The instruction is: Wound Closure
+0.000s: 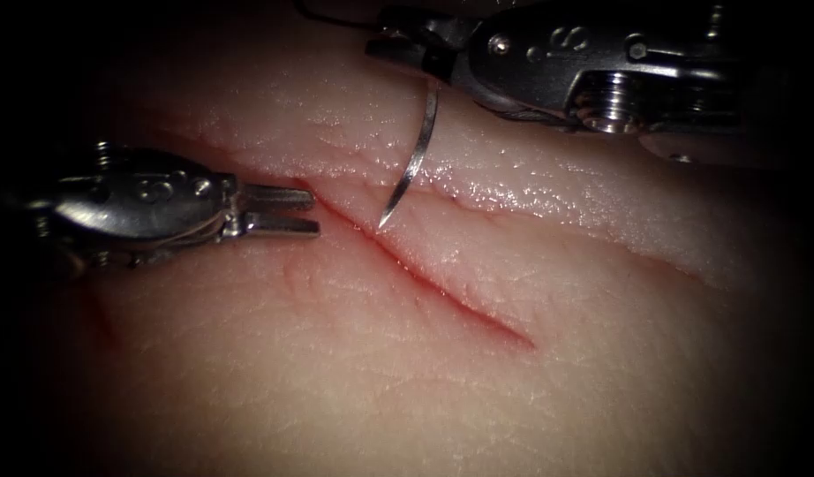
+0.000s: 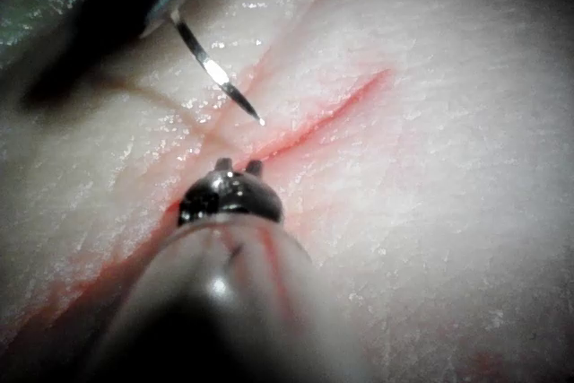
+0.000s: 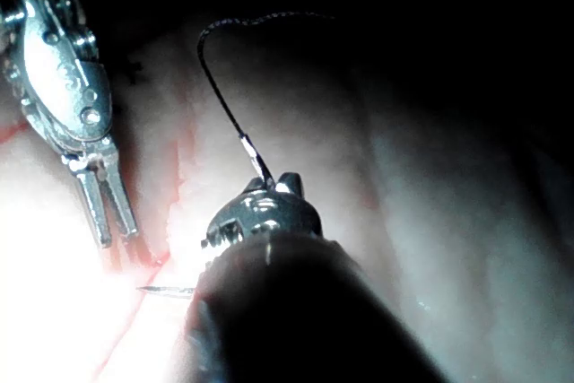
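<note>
Currently, right tool (image 1: 407,49): jaws clamped on needle (image 1: 416,159) near its thread end | needle: clear of tissue (image 1: 336,371), tip poised just above cut (image 1: 442,291) | thread (image 3: 224,87): trails from needle's rear end | left tool (image 1: 283,210): jaws slightly parted, holding nothing, just left of cut.
</note>
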### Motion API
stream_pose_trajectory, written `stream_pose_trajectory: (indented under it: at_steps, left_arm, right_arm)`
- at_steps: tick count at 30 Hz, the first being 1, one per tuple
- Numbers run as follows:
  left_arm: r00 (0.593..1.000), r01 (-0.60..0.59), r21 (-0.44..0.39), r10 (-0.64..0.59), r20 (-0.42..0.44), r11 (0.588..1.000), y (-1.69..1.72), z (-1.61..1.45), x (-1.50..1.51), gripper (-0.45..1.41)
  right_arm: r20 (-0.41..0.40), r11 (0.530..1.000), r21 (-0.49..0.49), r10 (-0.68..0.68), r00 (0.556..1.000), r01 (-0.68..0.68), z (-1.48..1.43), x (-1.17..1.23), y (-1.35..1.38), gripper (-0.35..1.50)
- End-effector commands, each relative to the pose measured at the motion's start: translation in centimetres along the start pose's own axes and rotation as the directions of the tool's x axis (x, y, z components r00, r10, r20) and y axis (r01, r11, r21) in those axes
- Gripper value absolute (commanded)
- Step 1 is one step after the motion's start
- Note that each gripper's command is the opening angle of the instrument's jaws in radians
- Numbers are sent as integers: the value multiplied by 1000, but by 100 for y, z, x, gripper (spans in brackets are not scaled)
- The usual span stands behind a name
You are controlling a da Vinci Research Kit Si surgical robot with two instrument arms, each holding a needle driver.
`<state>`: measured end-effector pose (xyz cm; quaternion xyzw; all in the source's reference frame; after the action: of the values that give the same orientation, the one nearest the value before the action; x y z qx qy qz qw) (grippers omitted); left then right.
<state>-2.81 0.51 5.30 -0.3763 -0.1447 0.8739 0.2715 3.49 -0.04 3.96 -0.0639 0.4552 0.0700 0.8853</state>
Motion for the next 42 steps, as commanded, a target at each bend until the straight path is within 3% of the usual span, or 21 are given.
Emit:
stream_pose_trajectory:
  at_steps: [1,13,22,42]
  left_arm:
    - [1000,0,3,0,8,1000,2,9,-4,5]
    - [989,44,12,-45,141,999,12,33,-37,5]
    - [979,80,11,-80,185,997,8,43,-56,9]
    - [977,91,0,-89,191,996,12,42,-50,12]
  right_arm:
    - [-3,999,-2,-42,999,42,18,5,6,-35]
    - [31,965,18,-261,965,260,49,-15,10,-35]
    - [46,955,-26,-293,955,294,48,-17,17,-35]
    - [66,935,-46,-349,935,352,56,-22,6,-35]
